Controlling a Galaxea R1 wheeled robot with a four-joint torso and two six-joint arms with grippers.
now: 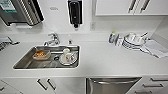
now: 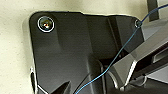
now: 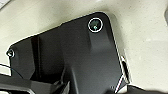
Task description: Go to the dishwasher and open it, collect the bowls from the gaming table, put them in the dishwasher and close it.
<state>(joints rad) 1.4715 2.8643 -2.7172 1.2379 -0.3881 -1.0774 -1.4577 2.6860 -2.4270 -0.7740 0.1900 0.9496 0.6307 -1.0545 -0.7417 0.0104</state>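
Dishwasher with a brushed steel grey front and horizontal bar handle point(image 1: 112, 85) sits shut under the white surface point(image 1: 105, 60), at the lower edge of the head view, right of the white cabinet doors point(image 1: 45, 85). Left of it, a stainless steel sink point(image 1: 25, 62) holds a white cup on a plate point(image 1: 67, 57) and a clear container with orange contents point(image 1: 40, 54). Stacked white plates point(image 1: 133, 41) stand at the right rear. Whether either pincer is wide or narrow, I cannot tell.
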